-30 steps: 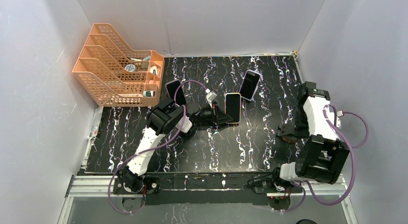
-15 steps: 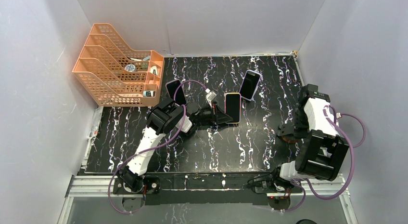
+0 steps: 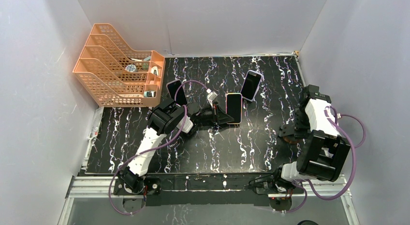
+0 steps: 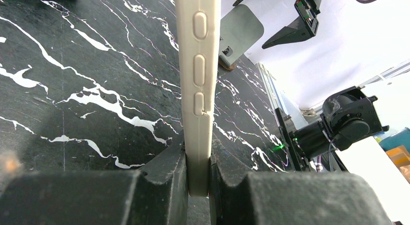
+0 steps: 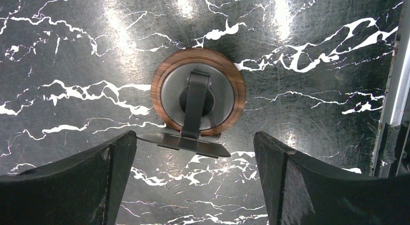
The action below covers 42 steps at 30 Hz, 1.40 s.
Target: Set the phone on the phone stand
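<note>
Left gripper (image 4: 198, 179) clamps 1 phone (image 4: 198, 65); 2 spare phones (image 3: 176, 92) (image 3: 251, 85) at 10 and 1 o'clock. Right gripper (image 5: 196, 186) gapes over 1 phone stand (image 5: 196, 89); 1 orange rack (image 3: 121, 65).

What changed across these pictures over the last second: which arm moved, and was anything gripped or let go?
The elbow of the right arm shifted slightly, upward in the top view. Nothing was gripped or let go. The left tool stays shut on the phone; the open right tool still hangs over the phone stand.
</note>
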Each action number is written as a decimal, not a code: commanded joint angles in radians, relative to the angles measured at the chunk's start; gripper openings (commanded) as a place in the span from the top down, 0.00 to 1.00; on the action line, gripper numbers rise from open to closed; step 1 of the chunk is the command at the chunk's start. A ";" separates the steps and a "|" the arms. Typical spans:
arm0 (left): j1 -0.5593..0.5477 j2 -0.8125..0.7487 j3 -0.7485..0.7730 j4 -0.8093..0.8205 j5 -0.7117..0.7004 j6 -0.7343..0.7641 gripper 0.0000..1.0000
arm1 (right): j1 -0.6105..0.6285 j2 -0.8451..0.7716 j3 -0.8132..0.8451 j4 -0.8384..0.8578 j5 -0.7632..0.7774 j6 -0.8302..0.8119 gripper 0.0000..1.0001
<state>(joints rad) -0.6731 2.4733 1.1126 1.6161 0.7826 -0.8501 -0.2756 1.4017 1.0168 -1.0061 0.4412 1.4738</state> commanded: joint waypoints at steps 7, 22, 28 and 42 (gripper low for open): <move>0.038 0.068 -0.010 0.007 -0.021 0.011 1.00 | -0.005 -0.013 -0.014 0.007 0.002 -0.005 0.32; 0.039 0.071 -0.007 0.016 -0.020 0.002 1.00 | -0.003 -0.023 -0.011 0.070 -0.054 -0.096 0.46; 0.038 0.073 -0.004 0.019 -0.019 -0.003 1.00 | -0.004 -0.043 -0.023 0.120 -0.095 -0.144 0.51; 0.038 0.086 0.005 0.034 -0.019 -0.022 1.00 | 0.012 -0.107 -0.073 0.289 -0.229 -0.275 0.86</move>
<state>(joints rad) -0.6704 2.4825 1.1275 1.6188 0.7902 -0.8913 -0.2726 1.3300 0.9440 -0.8070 0.2569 1.2713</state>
